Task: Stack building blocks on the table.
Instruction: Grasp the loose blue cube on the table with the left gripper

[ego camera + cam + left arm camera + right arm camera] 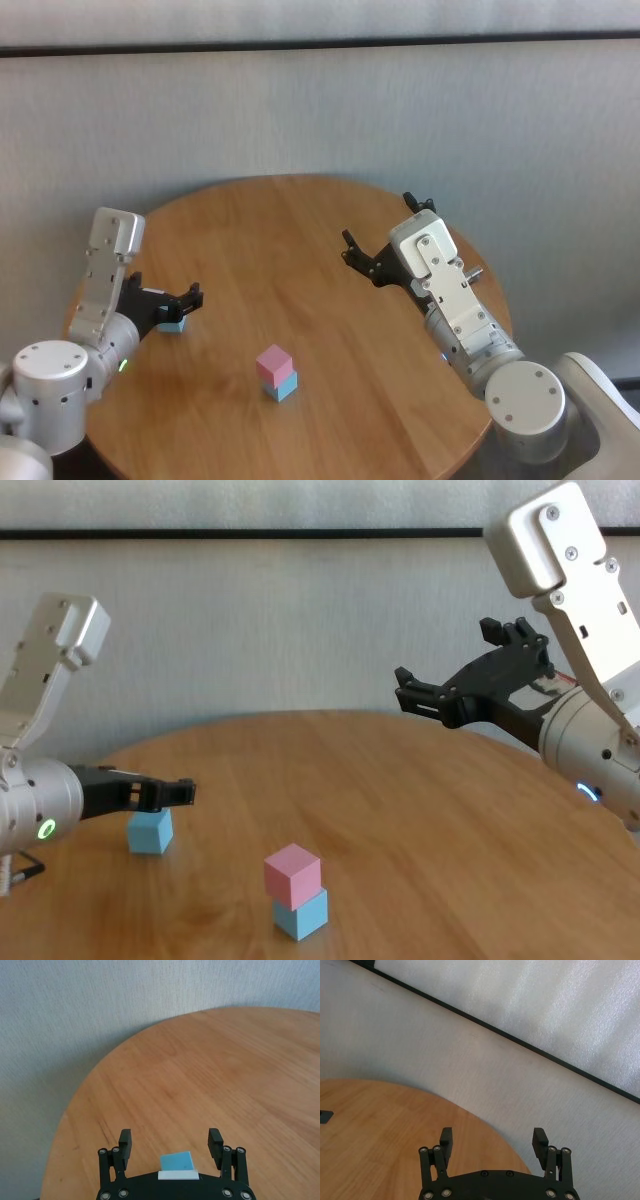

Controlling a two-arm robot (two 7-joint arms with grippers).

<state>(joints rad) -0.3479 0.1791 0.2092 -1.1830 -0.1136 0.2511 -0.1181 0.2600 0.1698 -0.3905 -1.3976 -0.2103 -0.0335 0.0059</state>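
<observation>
Loose light blue block (172, 325): table (300, 220), nine o'clock edge, lying below the spread fingers of the left gripper (190, 301) (nothing grasped).
Pink-on-blue stack (276, 372): six o'clock.
Right gripper (362, 254): two o'clock, raised, spread, farther off.

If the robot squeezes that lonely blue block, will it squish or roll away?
Probably neither. The lone blue block looks like a stiff cube with flat faces, so it should sit still on the table rather than roll. Its matte sides likely grip well. The left gripper hangs over it with fingers open wider than the block, so a one-sided nudge might slide it.
</observation>
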